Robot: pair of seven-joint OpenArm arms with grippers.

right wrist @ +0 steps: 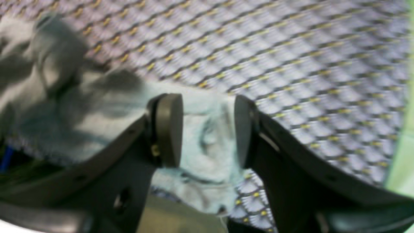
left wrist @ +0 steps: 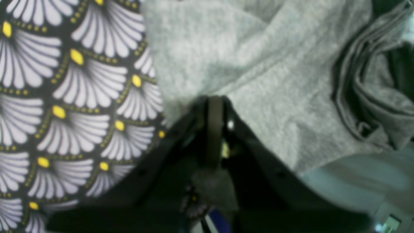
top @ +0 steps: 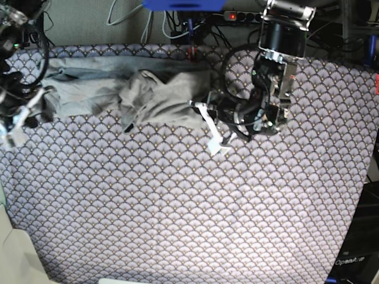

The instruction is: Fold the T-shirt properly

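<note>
Shirt: the light heather-grey soft knit T-shirt (top: 127, 92) is lying crumpled in a long band along the far edge of the purple-white fan-scale patterned tablecloth (top: 189, 207).
Long axis: it is running side to side across the base view, from one arm to the other, bunched in the middle.
Left pincer: the left gripper (left wrist: 215, 103) is sitting pressed together at one end of the band, seemingly pinching the grey knit edge.
Right pincer: the right gripper (right wrist: 207, 129) is standing spread, its pads hovering well above the cloth at the other end without clamping it.
Deciding relation: each arm is nearest its own end, so stretching the band flat probably requires the right jaws closing first.
</note>
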